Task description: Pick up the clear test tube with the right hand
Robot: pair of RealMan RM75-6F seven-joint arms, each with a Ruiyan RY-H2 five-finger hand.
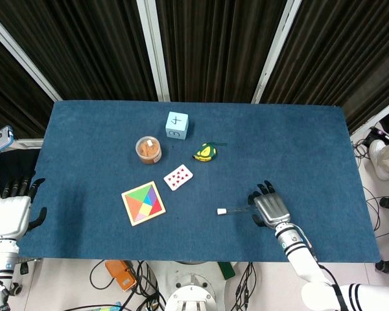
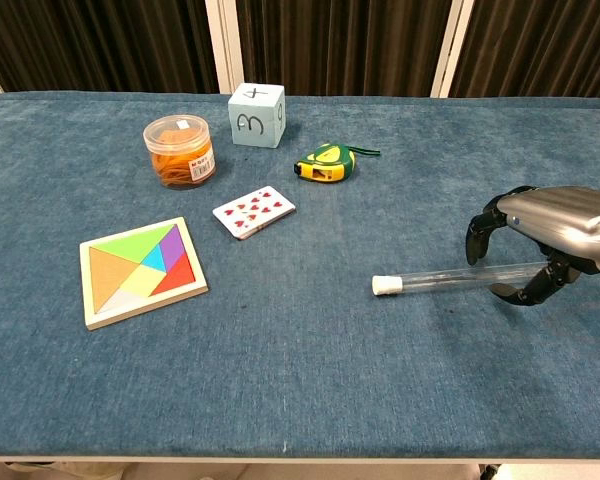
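The clear test tube [image 2: 435, 278] lies flat on the blue table [image 2: 300, 380], its white cap [image 2: 383, 286] pointing left; the head view shows the tube [image 1: 236, 208] too. My right hand [image 2: 545, 235] arches over the tube's right end, with curled fingers on the far side and the thumb on the near side. The fingers stand apart from the tube and do not grip it. From above, the right hand [image 1: 271, 210] covers that end. My left hand [image 1: 13, 214] hangs open off the table's left edge, holding nothing.
A tangram puzzle [image 2: 140, 272] lies at front left, with a playing card [image 2: 254, 211] to its right. A yellow tape measure [image 2: 326, 164], an orange jar [image 2: 180, 150] and a pale blue cube [image 2: 257, 115] sit further back.
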